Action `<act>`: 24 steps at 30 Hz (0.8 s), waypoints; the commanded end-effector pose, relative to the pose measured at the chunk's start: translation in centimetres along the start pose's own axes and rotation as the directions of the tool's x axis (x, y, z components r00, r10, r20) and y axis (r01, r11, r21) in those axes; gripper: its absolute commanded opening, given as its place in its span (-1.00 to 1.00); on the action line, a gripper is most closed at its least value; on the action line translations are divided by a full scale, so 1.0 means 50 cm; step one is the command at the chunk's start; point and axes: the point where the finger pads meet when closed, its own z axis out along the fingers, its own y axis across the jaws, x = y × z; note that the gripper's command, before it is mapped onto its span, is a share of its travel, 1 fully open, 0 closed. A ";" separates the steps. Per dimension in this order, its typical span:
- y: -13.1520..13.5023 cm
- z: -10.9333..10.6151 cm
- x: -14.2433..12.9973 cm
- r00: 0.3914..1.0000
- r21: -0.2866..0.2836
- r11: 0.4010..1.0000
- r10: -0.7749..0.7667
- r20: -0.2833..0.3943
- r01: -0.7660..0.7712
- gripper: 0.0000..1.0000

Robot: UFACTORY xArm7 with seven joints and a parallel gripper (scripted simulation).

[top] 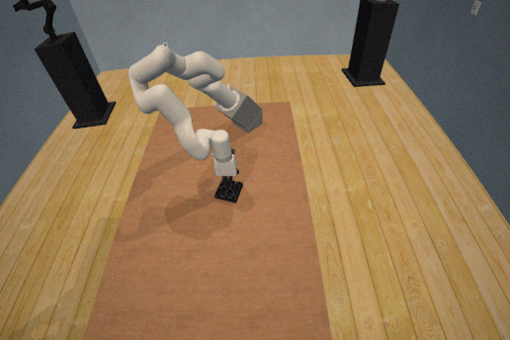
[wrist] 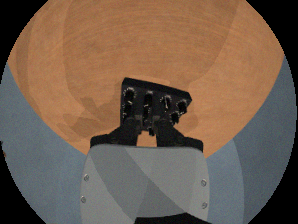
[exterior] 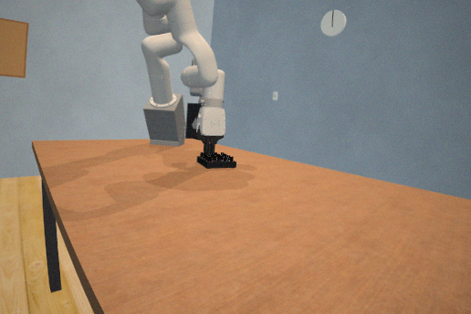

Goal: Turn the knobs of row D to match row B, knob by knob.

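The black knob box point(top: 232, 190) stands on its feet on the brown table, close in front of the arm's base. It also shows in the exterior view point(exterior: 216, 160) and, turned at an angle, in the wrist view point(wrist: 154, 106). My gripper point(top: 227, 181) points straight down onto the box, its fingers point(exterior: 211, 148) down among the knobs. In the wrist view the fingertips are shut on a knob in the row nearest the camera. I cannot tell which knob it is. The knob lines and marks are too small to read.
The arm's grey base block point(top: 246, 114) point(exterior: 165, 120) stands at the far end of the table. The table's left edge point(exterior: 59, 215) drops to the wooden floor. Two black pedestals point(top: 74, 80) point(top: 372, 41) stand on the floor, away from the table.
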 end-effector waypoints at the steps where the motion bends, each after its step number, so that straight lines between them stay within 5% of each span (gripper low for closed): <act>1: 0.001 -0.001 -0.002 0.998 -0.001 0.998 -0.064 -0.001 0.064 -0.84; 15: 0.001 -0.001 -0.002 0.942 -0.002 0.942 -0.335 -0.001 0.335 -0.84; 24: 0.001 -0.001 -0.002 0.836 -0.002 0.836 -0.549 -0.001 0.549 -0.84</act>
